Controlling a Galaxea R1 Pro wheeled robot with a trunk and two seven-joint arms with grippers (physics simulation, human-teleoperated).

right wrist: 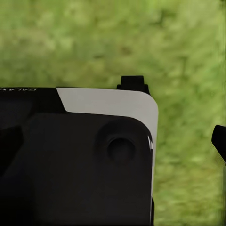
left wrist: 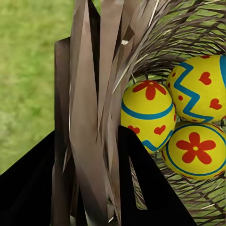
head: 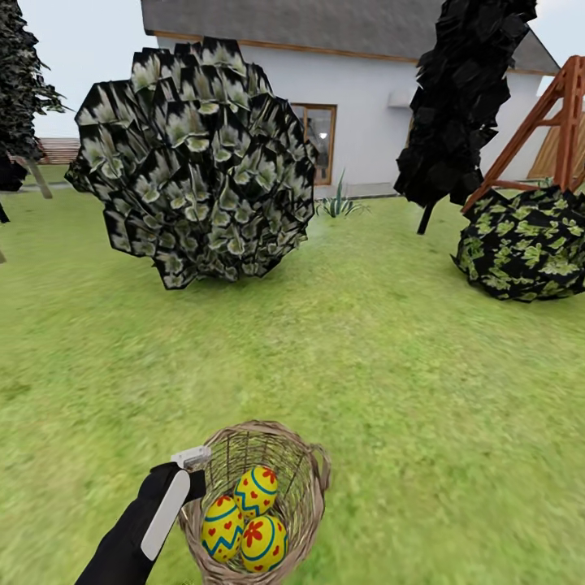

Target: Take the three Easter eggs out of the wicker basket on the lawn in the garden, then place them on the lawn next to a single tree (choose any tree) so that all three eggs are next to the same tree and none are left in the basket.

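The wicker basket (head: 309, 479) is at the bottom centre of the head view, over the lawn (head: 366, 349). Three Easter eggs lie in it: one with hearts (head: 256, 491), one with a zigzag band (head: 221, 526) and one with a red flower (head: 264, 543). My left gripper (head: 197, 479) is shut on the basket's left rim. In the left wrist view the wicker wall (left wrist: 89, 117) runs between my black fingers (left wrist: 28, 188), and the eggs (left wrist: 148, 113) sit just past it. A dark-leaved tree (head: 463, 97) stands far right by the house. My right gripper (right wrist: 176, 113) hangs open over grass.
A big round bush (head: 195, 162) stands ahead on the left, and a smaller one (head: 528, 244) on the right under a wooden A-frame (head: 552, 122). Another tree (head: 16, 81) shows at the left edge. A white house (head: 366, 122) closes the back. Open grass lies between.
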